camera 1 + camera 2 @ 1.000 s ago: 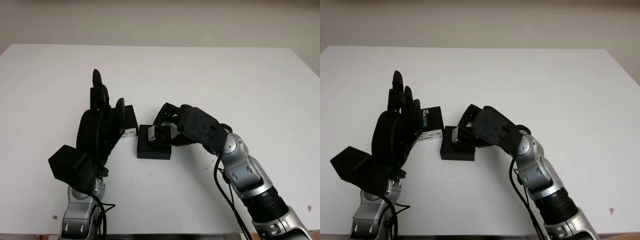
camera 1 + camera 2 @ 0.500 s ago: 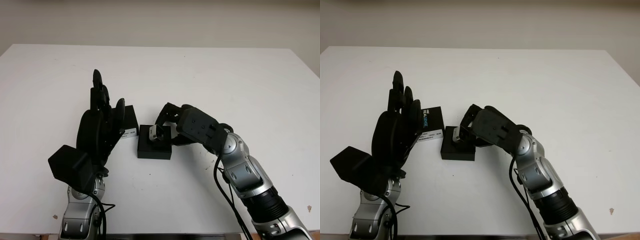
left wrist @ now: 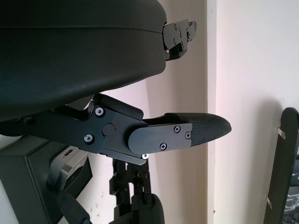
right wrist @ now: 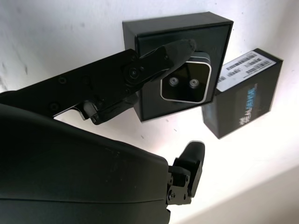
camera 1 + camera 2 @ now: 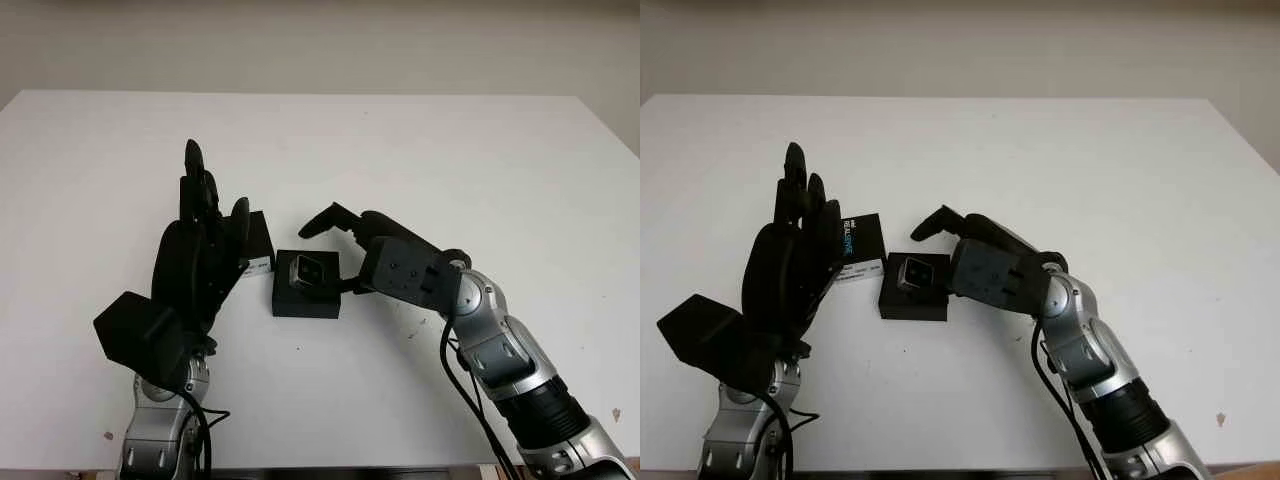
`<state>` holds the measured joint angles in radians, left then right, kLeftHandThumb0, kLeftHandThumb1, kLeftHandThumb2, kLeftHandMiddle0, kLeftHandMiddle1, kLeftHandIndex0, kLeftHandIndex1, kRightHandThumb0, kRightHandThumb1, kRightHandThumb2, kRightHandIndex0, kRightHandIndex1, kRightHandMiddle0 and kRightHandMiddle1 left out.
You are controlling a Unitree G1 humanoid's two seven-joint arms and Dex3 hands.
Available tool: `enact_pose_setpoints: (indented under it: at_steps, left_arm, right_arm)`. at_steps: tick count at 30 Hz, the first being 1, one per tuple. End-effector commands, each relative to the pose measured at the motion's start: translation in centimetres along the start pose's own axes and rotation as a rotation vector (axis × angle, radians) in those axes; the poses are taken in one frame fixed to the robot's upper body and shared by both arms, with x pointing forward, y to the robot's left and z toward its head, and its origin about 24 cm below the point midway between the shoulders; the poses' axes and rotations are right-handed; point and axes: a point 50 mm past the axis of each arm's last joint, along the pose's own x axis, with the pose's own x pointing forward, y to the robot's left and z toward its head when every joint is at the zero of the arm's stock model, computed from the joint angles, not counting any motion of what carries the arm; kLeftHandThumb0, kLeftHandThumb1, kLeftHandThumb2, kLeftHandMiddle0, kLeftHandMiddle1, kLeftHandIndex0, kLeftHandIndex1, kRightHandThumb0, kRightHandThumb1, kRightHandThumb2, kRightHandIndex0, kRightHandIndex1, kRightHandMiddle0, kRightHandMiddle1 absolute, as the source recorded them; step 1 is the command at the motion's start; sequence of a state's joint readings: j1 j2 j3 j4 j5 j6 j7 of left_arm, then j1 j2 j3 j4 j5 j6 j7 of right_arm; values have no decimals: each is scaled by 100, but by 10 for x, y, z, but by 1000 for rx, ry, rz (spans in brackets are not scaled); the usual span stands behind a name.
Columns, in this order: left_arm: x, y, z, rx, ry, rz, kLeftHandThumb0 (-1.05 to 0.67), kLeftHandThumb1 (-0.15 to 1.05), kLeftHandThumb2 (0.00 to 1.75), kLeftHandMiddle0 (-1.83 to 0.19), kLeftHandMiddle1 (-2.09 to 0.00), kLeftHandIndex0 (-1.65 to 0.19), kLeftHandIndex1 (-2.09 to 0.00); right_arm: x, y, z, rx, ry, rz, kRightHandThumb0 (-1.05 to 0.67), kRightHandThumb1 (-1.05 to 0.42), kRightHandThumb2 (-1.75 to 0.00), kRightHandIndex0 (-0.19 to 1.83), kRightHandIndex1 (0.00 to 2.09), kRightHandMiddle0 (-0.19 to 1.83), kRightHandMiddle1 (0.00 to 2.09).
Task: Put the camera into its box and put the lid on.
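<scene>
The small silver-framed camera (image 5: pixel 307 271) lies lens-up inside the open black box (image 5: pixel 305 302) in the middle of the table. It also appears in the right wrist view as camera (image 4: pixel 186 82) in box (image 4: pixel 215 37). My right hand (image 5: pixel 335 250) is open just right of the box, one finger (image 5: pixel 322 218) reaching above its far edge and not touching the camera. The black lid (image 5: pixel 259 240), with its white label, lies just left of the box, partly hidden by my left hand (image 5: pixel 205 215). That hand is open and raised upright.
The white table (image 5: pixel 450 160) spreads wide behind and to the right of the box. Its front edge runs close below my arms. A few small dark marks dot the surface near my right forearm (image 5: pixel 500 350).
My right hand has let go of the camera, which now lies flat in the box. Its fingers have opened and lifted away. The left hand has not moved.
</scene>
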<state>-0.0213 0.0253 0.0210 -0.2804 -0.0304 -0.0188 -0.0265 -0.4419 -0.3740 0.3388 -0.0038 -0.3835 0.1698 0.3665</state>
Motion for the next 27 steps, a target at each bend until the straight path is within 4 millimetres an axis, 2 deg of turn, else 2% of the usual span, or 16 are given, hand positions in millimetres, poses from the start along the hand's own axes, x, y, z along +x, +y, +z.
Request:
enact_pose_setpoints:
  at_steps: [1,5,10,16,21,27]
  left_arm:
    - [-2,0,2,10,-14,-6,-73,105,50,19,0,19,0]
    - [-3,0,3,1,-14,0,-73,105,49,19,0,19,0]
    - [-3,1,3,16,-19,3,-73,105,49,19,0,19,0]
    - [-5,2,3,12,-17,6,-73,105,50,19,0,19,0]
    - [-7,5,2,18,-14,13,-73,105,49,19,0,19,0]
    - [-8,8,2,20,-4,21,-74,105,48,19,0,19,0]
  right_arm:
    - [1,-12,6,-66,-60,-42,-65,-90,-6,0,4,-18,69]
    - [2,-25,15,-128,-143,-80,-70,-89,-5,-1,4,-18,61]
    - [-1,-46,24,-101,-233,-171,-71,-85,-4,3,7,-13,61]
    - [-14,-67,30,-73,-248,-219,-63,-84,-5,18,16,-11,93]
    - [-30,-68,30,-213,-207,-224,-58,-84,-5,27,22,3,89]
    - [-41,-57,23,-307,-139,-258,-59,-84,-5,30,22,24,65]
